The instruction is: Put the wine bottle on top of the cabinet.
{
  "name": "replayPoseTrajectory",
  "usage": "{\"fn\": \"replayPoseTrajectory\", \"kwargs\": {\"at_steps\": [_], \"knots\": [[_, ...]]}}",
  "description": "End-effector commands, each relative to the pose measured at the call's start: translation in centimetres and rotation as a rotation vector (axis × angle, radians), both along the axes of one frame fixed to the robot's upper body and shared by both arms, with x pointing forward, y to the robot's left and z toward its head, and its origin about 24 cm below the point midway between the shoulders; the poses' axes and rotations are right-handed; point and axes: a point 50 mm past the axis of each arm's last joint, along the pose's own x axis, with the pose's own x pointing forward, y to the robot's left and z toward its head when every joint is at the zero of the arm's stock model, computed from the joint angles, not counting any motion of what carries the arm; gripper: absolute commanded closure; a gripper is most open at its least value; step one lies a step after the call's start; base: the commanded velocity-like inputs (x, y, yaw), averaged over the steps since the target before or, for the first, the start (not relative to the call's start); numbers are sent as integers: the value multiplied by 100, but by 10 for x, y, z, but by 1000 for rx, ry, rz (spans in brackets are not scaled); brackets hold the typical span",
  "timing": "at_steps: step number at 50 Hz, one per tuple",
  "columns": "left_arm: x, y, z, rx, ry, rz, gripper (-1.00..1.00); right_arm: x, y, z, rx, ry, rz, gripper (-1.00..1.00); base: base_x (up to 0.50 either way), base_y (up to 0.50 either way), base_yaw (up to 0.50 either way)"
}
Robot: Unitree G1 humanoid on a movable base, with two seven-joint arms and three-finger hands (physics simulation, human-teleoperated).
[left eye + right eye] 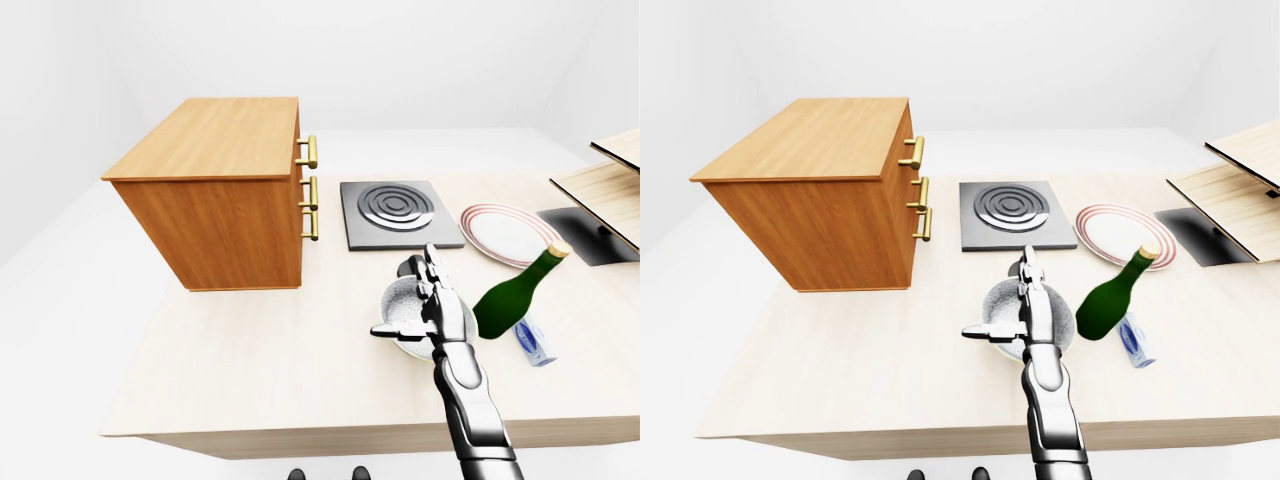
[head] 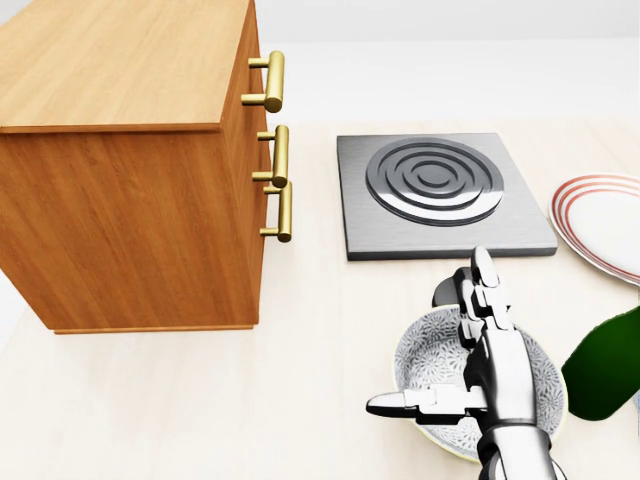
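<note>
you're facing a pale, matte wood-grain tabletop (image 1: 250, 360) in a plain white room. the boxy orange-brown wooden cabinet (image 1: 215, 195) with brass bar handles stands at the left of the left-eye view, its flat top bare, so that is your landing spot. right of it lie a square brushed-metal hob plate (image 1: 398, 212) with raised concentric rings and a glossy white plate (image 1: 505, 232) with red rim stripes. the dark green glass wine bottle (image 1: 515, 292) leans steeply, neck up to the right, just right of your silver right hand (image 1: 433, 310). that hand hovers over a grey patterned bowl (image 2: 425, 365), fingers (image 2: 484, 285) spread wide, gripping nothing. swing right past the bowl and close round the bottle's smooth, slippery body low down.
</note>
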Motion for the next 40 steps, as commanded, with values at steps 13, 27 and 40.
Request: {"fn": "replayPoseTrajectory", "kwargs": {"at_steps": [13, 27, 40], "knots": [[-1, 0, 0, -2, 0, 0, -100, -1, 0, 0, -7, -5, 2, -100, 0, 0, 0], [-1, 1, -1, -3, 5, 4, -100, -1, -1, 0, 7, -7, -4, -100, 4, 21, 0], [0, 1, -2, -6, 11, 2, -100, -2, -1, 1, 10, -18, 1, -100, 4, 0, 0]]}}
